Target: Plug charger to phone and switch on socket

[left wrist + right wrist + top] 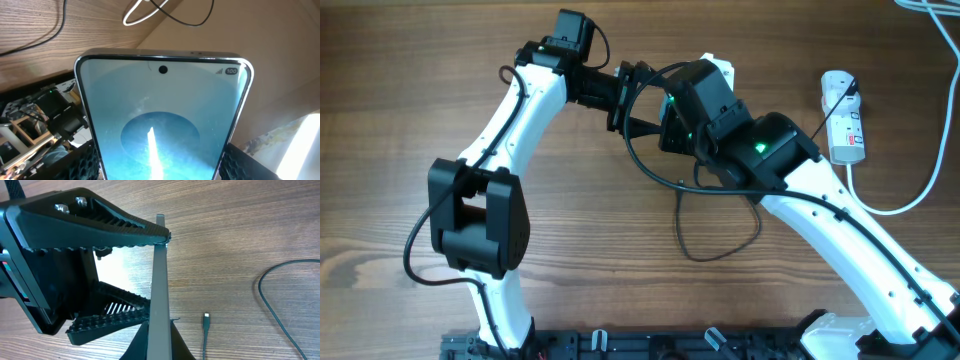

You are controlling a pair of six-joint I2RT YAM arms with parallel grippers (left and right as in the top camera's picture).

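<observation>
Upper centre of the overhead view, left gripper (161, 164) is opening to let go of the phone (160, 115), pads on both long edges near its lower end, cyan screen facing the wrist camera. The right gripper (670, 125) is just beside it, jaws closed on the phone. Charger (260, 282) lies loose on the table (400, 60), plug tip (206, 317) just right of the edge-on phone, not touching; socket (845, 120) with white cord (920, 190) is at upper right, well apart, right arm (840, 220) between.
</observation>
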